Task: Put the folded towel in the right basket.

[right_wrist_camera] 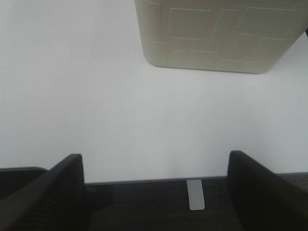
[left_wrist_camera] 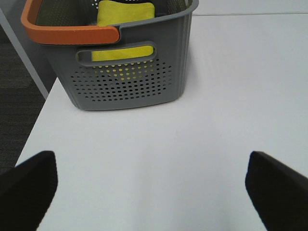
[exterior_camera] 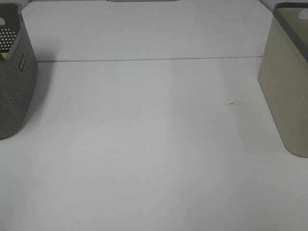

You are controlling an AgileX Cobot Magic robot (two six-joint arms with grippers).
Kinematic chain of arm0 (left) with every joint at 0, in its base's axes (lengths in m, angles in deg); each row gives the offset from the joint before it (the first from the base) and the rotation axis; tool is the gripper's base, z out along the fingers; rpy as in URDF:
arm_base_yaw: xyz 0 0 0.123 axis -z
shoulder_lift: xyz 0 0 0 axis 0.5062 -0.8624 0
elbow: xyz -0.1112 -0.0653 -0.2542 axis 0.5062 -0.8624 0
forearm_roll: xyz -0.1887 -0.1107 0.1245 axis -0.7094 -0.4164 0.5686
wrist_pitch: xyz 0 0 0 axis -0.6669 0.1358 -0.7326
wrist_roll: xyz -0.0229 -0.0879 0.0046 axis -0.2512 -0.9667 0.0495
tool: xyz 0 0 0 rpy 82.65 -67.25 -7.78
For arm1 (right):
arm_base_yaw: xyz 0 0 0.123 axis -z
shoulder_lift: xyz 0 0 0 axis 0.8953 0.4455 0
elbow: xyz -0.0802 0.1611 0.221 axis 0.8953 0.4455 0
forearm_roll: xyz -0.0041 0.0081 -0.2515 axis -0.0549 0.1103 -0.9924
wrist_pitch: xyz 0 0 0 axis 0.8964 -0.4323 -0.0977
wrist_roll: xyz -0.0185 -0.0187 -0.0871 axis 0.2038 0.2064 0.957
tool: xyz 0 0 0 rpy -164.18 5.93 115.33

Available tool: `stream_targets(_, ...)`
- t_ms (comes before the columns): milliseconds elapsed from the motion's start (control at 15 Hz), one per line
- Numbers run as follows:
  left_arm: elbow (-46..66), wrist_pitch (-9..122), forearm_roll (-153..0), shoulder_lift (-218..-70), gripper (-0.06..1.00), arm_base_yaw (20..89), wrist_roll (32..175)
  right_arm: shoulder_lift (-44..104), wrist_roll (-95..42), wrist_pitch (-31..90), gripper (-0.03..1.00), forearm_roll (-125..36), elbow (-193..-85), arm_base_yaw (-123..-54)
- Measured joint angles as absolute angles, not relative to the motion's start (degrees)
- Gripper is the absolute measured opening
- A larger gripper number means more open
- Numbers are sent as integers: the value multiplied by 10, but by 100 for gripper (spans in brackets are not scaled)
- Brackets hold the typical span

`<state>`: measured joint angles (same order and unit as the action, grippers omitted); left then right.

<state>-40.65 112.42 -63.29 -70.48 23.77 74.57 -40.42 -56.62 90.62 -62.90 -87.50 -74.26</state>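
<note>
Both baskets cropped; yellow towel [left_wrist_camera: 126, 11] half-hidden inside gray basket [left_wrist_camera: 130, 72].

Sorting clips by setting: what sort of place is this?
Probably a lab or office test bench: a plain white table holding only a grey perforated basket and a beige basket, with dark carpet below.

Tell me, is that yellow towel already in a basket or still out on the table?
In a basket. The left wrist view shows the yellow towel inside the grey basket, visible over its rim and through the handle slot.
</note>
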Motion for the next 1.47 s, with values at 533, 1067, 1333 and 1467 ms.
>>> stream_targets(533,-407,1124,-633,-705,99,238,746,-404,-567,847,79,-632,-853,-743)
stream_targets(1067,-407,1124,-633,-705,99,238,746,-404,-567,847,79,-631,-853,-743)
stream_targets(1333,-407,1124,-633,-705,99,238,746,-404,-567,847,79,-631,-853,-743)
stream_targets(1467,-407,1124,-633,-705,99,238,746,-404,-567,847,79,-631,-853,-743)
